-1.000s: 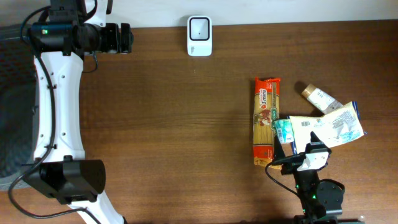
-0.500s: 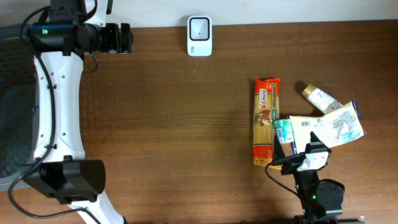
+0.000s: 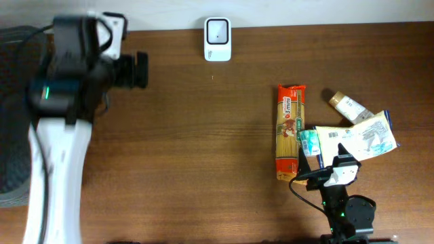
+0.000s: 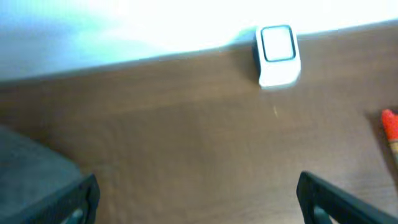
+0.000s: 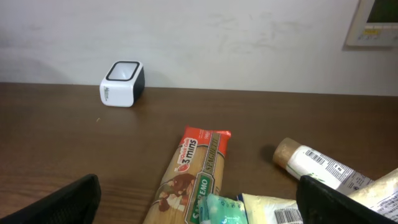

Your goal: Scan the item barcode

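A white barcode scanner (image 3: 218, 39) stands at the table's far edge, also visible as the scanner (image 4: 278, 53) and the scanner (image 5: 122, 83). The items lie at the right: a spaghetti pack (image 3: 290, 130), a small bottle (image 3: 346, 106), a teal packet (image 3: 310, 143) and a white pouch (image 3: 356, 141) with a barcode label. My right gripper (image 3: 332, 158) is open just in front of them, holding nothing; spaghetti (image 5: 193, 177), bottle (image 5: 314, 163) and pouch (image 5: 280, 211) lie ahead of it (image 5: 199, 190). My left gripper (image 3: 139, 70) is open and empty at the far left (image 4: 198, 193).
A dark grey surface (image 3: 13, 108) borders the table's left edge and shows in the left wrist view (image 4: 31, 162). A pale wall runs behind the scanner. The spaghetti's red end (image 4: 390, 127) shows at the right of the left wrist view.
The left arm has swung, and its gripper has come nearer from the back edge. The right arm and the items have not moved.
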{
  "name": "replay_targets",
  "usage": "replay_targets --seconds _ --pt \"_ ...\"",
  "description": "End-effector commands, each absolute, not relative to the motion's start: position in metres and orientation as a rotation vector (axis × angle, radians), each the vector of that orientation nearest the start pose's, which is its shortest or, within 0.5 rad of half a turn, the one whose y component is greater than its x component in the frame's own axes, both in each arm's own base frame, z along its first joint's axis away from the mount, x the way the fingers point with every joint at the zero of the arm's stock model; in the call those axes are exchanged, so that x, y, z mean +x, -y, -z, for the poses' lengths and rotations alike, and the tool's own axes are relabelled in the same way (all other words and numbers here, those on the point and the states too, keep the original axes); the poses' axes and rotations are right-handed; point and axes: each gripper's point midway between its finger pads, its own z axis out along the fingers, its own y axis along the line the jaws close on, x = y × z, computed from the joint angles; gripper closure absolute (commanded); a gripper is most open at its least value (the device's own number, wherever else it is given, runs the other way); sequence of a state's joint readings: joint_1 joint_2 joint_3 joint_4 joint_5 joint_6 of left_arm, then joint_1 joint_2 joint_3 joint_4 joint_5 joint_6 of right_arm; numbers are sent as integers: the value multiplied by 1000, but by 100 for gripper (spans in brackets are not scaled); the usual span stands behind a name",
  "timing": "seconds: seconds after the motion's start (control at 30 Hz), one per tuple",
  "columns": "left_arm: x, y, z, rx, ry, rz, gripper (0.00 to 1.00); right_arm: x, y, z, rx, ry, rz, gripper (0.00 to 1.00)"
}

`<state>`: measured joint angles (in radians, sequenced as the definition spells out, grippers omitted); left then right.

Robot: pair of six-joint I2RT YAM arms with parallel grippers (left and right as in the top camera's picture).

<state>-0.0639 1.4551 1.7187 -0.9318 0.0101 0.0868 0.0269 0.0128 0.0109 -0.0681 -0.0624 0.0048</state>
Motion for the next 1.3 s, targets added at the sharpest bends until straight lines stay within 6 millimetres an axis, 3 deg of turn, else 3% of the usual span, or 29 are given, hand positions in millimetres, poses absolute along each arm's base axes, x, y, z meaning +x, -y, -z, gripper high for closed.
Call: replay_targets --seconds 0.0,0.1,0.27,0.4,0.57,0.7,0.83,0.87,1.27 --pt "370 7 -326 139 -2154 -110 1 245 -21 -158 -70 -1641 -99 1" --pt "352 -4 -300 96 -2017 -123 1 245 -21 -158 -70 -1641 -99 1" --pt "321 -2 -269 90 -1738 -115 1 245 -21 -158 -70 -1641 -99 1" --pt "290 -3 -223 88 -1673 -119 1 245 -21 -158 -70 -1641 -99 1" --pt "268 -4 -186 111 -1633 -154 1 245 -21 -158 -70 -1641 -99 1" --pt "258 -4 -172 140 -1594 -184 1 245 -21 -158 -70 -1641 -99 1" --pt "247 -3 -151 166 -1667 -194 1 245 -21 -158 -70 -1641 -99 1" --pt "246 -2 -160 168 -1630 -194 1 245 -21 -158 -70 -1641 -99 1" --pt "246 -3 -157 169 -1644 -194 1 245 -21 -158 -70 -1641 -99 1"
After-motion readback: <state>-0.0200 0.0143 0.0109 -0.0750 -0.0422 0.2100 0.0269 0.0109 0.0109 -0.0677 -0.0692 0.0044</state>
